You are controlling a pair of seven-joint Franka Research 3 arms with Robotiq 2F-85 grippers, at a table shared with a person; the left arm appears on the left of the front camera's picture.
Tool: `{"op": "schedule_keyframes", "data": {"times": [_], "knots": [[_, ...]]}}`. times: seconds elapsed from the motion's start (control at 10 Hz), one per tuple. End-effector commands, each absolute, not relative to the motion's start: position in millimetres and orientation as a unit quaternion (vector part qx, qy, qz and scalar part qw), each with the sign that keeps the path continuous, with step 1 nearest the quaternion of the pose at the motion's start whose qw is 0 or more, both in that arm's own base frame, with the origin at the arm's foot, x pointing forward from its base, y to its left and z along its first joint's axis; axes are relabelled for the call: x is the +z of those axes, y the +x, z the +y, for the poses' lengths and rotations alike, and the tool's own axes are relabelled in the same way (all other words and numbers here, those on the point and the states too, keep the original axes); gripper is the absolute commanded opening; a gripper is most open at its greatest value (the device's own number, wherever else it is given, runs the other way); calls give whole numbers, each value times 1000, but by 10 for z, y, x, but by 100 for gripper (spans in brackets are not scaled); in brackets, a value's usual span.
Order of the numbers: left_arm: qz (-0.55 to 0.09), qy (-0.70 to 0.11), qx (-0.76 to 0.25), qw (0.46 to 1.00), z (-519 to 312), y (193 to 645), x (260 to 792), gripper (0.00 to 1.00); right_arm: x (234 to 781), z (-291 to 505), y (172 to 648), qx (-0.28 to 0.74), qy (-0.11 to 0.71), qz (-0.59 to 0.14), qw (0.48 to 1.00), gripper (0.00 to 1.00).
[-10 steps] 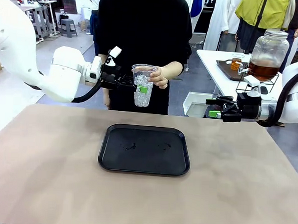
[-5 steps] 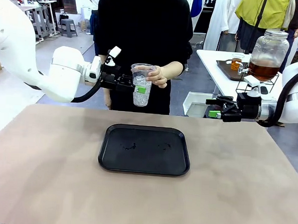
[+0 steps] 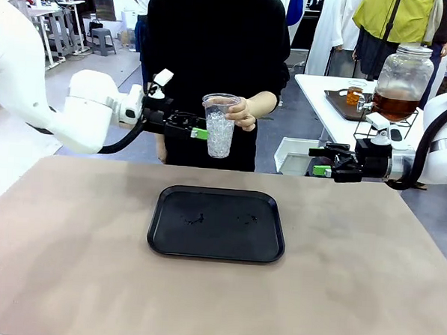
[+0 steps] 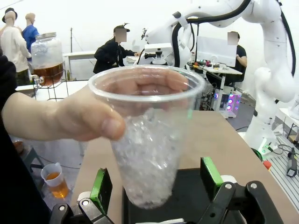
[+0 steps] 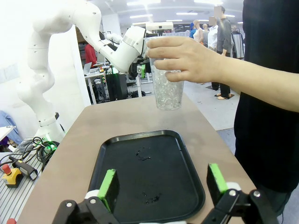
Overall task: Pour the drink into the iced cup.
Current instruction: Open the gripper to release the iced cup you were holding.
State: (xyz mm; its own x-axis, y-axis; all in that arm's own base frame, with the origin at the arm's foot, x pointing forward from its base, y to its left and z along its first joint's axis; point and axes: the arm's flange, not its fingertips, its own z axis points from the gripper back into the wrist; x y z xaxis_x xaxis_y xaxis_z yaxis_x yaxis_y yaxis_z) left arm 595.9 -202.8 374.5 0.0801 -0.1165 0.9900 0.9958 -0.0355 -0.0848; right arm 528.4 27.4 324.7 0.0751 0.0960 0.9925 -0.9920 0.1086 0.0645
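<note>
**Left claw open beside the iced cup, cup in the person's hand**

I saw the left gripper (image 3: 199, 132) with its jaws spread wide, at the height of the lower part of the iced cup (image 3: 220, 125). In the left wrist view its two green pads (image 4: 101, 189) stood on both sides of the cup (image 4: 147, 140) and were apart from its wall, so the claw held nothing. The person's hand (image 3: 241, 113) held the cup near its rim, thumb on the near side, above the far edge of the table (image 3: 68, 264). The cup was clear plastic and had ice inside up to about two thirds; I saw no brown liquid in it.

The right gripper (image 3: 323, 161) was also wide open and empty, at the right side of the table, well apart from the cup. In its wrist view the green pads (image 5: 108, 188) framed the black tray (image 5: 187, 186), which lay flat in the middle of the table with some small drops on it.

The drink (image 3: 395, 105) was in the bottom of the big glass dispenser jar (image 3: 403, 79) on the white table (image 3: 317, 90) behind, to the right of the person. A small cup with amber liquid (image 3: 355, 94) stood beside the jar.
</note>
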Motion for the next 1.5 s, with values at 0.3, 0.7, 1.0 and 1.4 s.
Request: {"op": "schedule_keyframes", "data": {"times": [0.3, 0.7, 1.0, 1.4], "knots": [[-453, -468, -558, 514, -1101, 5404, 3536, 100, 3274, 256, 5274, 476, 471, -480, 567, 100], [-484, -480, -540, 494, -564, 5122, 3465, 100, 3274, 256, 5274, 476, 471, -480, 567, 100], [-475, -478, -548, 495, -480, 5060, 3410, 100, 3274, 256, 5274, 476, 471, -480, 567, 100], [-475, -482, -538, 503, -488, 5128, 3397, 100, 3274, 256, 5274, 476, 471, -480, 567, 100]]}}
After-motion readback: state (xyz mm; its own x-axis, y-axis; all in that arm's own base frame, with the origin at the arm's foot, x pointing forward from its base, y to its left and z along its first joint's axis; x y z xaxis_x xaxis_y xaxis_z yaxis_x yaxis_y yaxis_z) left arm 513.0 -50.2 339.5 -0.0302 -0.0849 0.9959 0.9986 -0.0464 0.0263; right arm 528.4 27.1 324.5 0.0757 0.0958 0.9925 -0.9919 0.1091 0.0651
